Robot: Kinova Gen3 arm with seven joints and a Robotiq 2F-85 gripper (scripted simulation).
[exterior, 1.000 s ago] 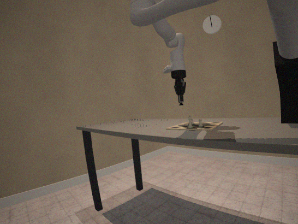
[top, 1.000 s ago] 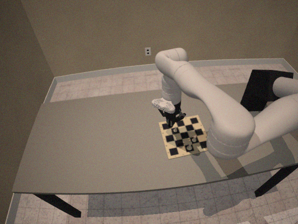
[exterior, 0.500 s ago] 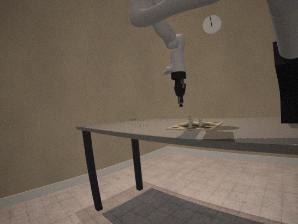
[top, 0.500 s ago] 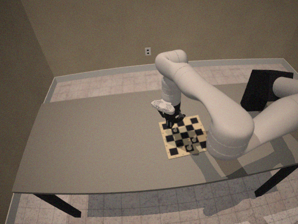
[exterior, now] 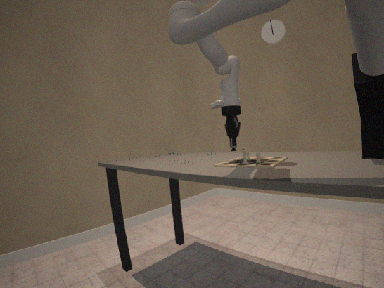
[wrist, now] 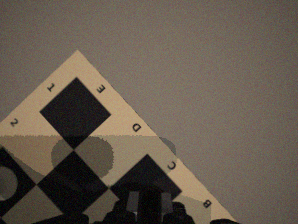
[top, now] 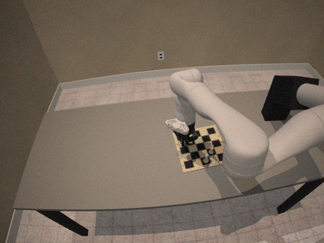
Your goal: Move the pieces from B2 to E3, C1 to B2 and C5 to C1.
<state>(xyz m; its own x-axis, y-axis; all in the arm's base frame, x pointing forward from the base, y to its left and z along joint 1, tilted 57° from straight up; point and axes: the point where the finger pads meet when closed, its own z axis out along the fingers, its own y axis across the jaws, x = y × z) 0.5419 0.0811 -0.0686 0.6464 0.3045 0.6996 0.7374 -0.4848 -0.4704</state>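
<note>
My gripper [top: 184,144] [exterior: 233,144] [wrist: 150,202] is shut on a dark piece [exterior: 233,149], low over the board [top: 197,168] [wrist: 77,62] around C1. The dark piece's foot shows below the fingertips and is off the board. Part of the C1 square [wrist: 146,175] shows in the wrist view; no piece stands on that part. C5 [top: 216,143] is bare. A tall light piece [top: 206,159] [exterior: 245,156] [wrist: 7,182] stands upright on E3. The light pawn on B2 is mostly hidden by the gripper.
A light rook [top: 210,151] [exterior: 258,158] stands on D4, close to the E3 piece. The arm [top: 246,139] hangs over the board's right edge and casts shadows there. The black base block [top: 276,101] stands at the table's back right.
</note>
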